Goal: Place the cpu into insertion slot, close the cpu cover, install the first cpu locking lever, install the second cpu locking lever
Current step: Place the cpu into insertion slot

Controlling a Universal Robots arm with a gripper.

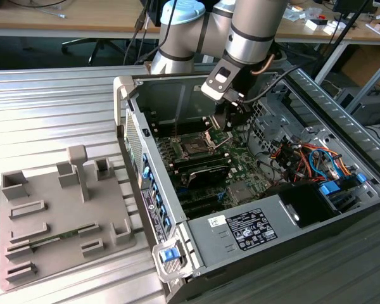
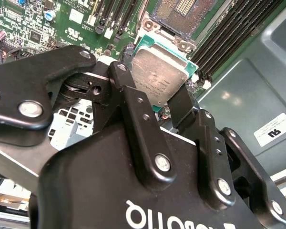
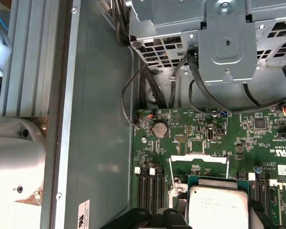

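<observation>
- I have my arm reaching steeply down from above, wrist pointed downward.
- My gripper has its fingers clamped on the cpu.

An open computer case lay on a ribbed metal desk, across the exterior view's middle and right. Inside sat a green motherboard, with orange and blue cables toward the right. A grey fixture tray lay at lower left. In the first wrist view, a coin battery sat on the board.

Bright light w/ glare on table, shadow inside pc case.
</observation>
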